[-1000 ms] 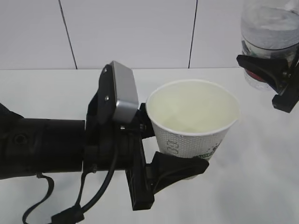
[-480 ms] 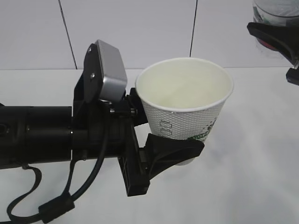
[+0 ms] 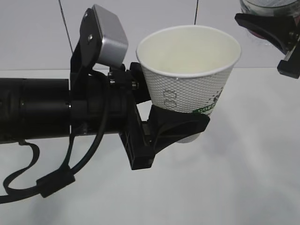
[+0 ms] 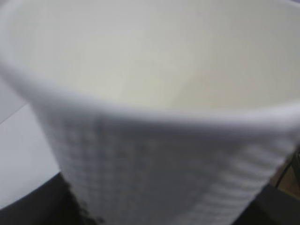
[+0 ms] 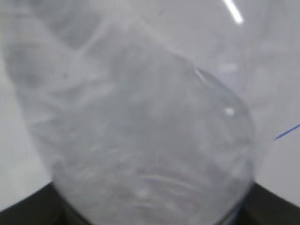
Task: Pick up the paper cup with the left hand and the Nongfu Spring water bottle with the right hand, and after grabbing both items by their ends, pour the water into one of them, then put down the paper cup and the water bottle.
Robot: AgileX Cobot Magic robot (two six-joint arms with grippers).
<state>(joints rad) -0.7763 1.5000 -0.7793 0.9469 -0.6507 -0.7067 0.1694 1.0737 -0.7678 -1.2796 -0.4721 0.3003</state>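
The white paper cup (image 3: 187, 70) with green and grey marks is held upright above the table, its cream inside showing no liquid. My left gripper (image 3: 180, 112) is shut on the cup's lower part, one black finger (image 3: 180, 125) across its front. In the left wrist view the cup (image 4: 154, 93) fills the frame. At the top right my right gripper (image 3: 274, 37) is shut on the clear Nongfu Spring water bottle (image 3: 269, 5), most of it cut off by the frame edge. The bottle (image 5: 140, 131) fills the right wrist view, blurred. I cannot make out the water.
A white table (image 3: 243, 178) lies below both arms and a white panelled wall (image 3: 37, 33) stands behind. A black cable (image 3: 51, 180) loops under the left arm. A silver-grey module (image 3: 108, 35) sits on top of the left wrist.
The left gripper has lifted the cup higher. The right gripper has risen with the bottle, which now shows only at the frame's top edge.
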